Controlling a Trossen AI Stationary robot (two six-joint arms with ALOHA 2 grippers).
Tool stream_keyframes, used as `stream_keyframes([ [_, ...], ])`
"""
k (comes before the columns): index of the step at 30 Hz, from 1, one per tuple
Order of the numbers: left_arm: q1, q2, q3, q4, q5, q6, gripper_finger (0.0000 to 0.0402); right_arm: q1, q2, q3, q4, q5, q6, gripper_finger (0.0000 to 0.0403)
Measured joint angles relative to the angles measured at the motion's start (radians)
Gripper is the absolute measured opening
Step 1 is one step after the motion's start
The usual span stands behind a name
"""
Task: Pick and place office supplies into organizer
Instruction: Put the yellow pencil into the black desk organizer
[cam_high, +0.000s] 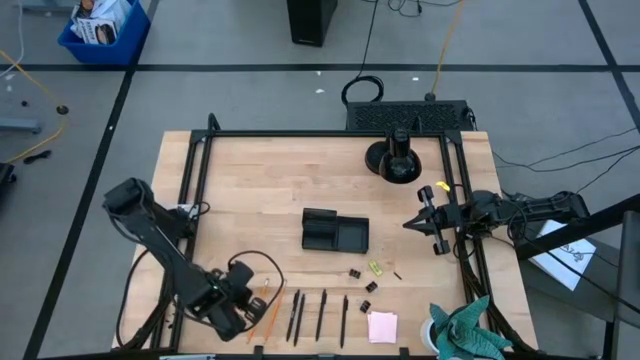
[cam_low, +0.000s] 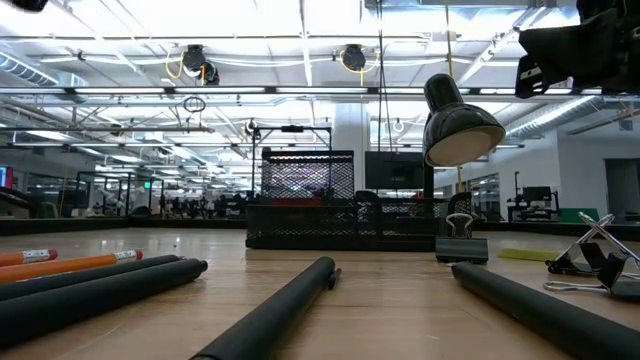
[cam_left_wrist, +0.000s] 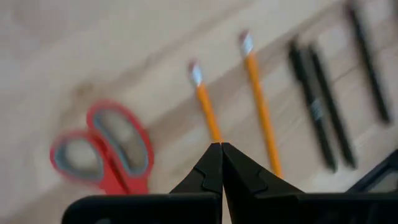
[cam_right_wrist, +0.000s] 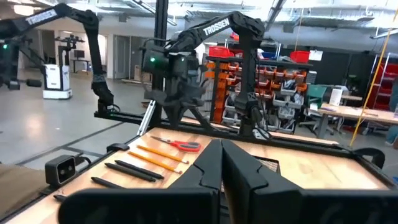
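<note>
My left gripper (cam_left_wrist: 221, 148) is shut and hovers over the table's near left part, its tips above the two orange pencils (cam_left_wrist: 260, 106). The red-handled scissors (cam_left_wrist: 106, 149) lie flat beside them, and the black pens (cam_left_wrist: 317, 106) lie on the pencils' other side. In the high view the pens (cam_high: 322, 313) lie in a row near the front edge, with the pink sticky-note pad (cam_high: 382, 326), binder clips (cam_high: 371, 286) and the yellow-green piece (cam_high: 376, 267) to their right. The black organizer (cam_high: 335, 232) stands mid-table. My right gripper (cam_high: 412, 224) is shut and waits raised, right of the organizer.
A round black stand base (cam_high: 393, 158) sits at the far side, and a black mesh box (cam_high: 410, 117) lies behind it. The teal-green potted plant stands at the near right corner. Bare wood (cam_high: 260, 190) lies left of and beyond the organizer. A black frame rail (cam_high: 195, 190) runs along the table's left side.
</note>
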Motion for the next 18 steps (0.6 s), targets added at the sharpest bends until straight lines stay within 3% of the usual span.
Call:
stream_keyframes([
  [4, 0.014, 0.02, 0.004, 0.037, 0.075, -0.004, 0.0005, 0.0, 0.0, 0.0, 0.0, 0.001, 0.002, 0.0],
  [10, 0.033, 0.022, 0.005, 0.153, 0.104, -0.006, 0.0005, 0.0, 0.0, 0.0, 0.01, 0.003, 0.002, 0.0],
  [18, 0.087, 0.031, 0.005, 0.156, 0.13, -0.013, 0.0005, 0.0, 0.0, 0.0, 0.045, 0.034, 0.002, 0.0],
])
